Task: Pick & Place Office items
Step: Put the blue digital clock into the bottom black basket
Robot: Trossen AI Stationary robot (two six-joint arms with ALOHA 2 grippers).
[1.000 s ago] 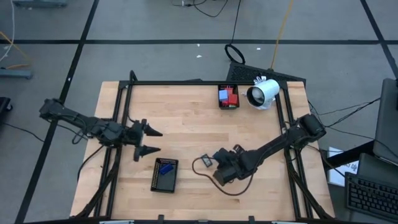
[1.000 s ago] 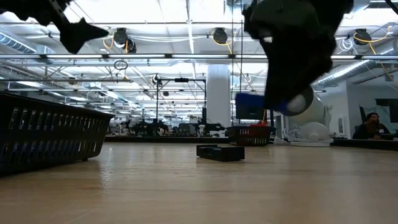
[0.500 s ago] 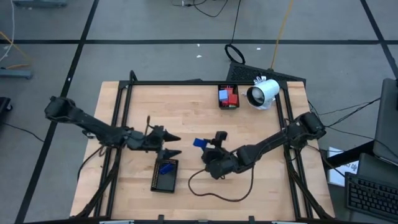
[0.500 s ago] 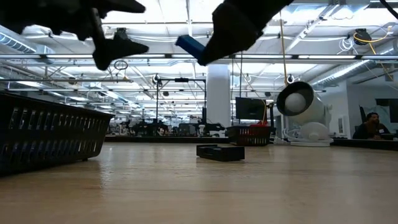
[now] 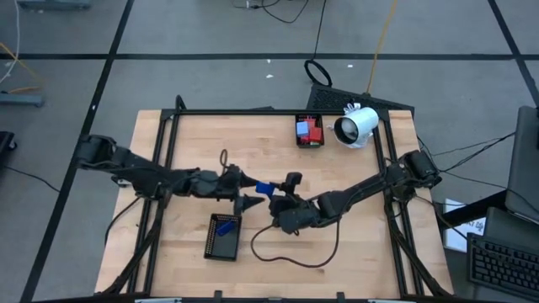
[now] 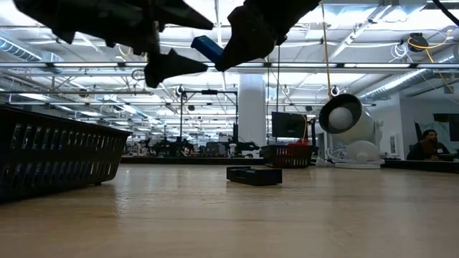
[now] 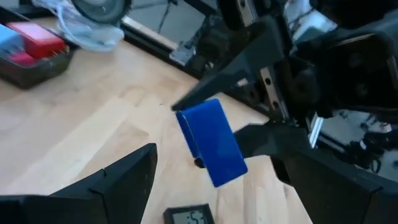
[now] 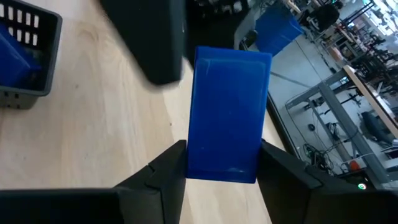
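Our right end effector (image 5: 271,193) is clamped narrow on a flat blue rectangle (image 5: 262,188), holding it in the air above the middle of the table (image 5: 354,252), and our left end effector (image 5: 247,192) stands wide open right in front of it, one finger on either side of the rectangle but not yet touching. A second ago the right arm was low near the front edge and the left arm hung back by the left edge; both have since swung inward and met, with the rectangle lifted clear of the wood. We read that as a handover being set up: the piece is picked, and the left arm looks placed to take it toward the front-left tray (image 5: 223,236). Counting what shows: two arms, two black mesh trays, one white cylinder-shaped device (image 5: 355,125) by the back-right corner, and one small dark flat object on the wood under the arms, too small for us to name. The front-left tray holds one blue piece (image 5: 224,227); the back tray (image 5: 309,130) holds red and light-blue blocks, too tightly packed for a sure count.
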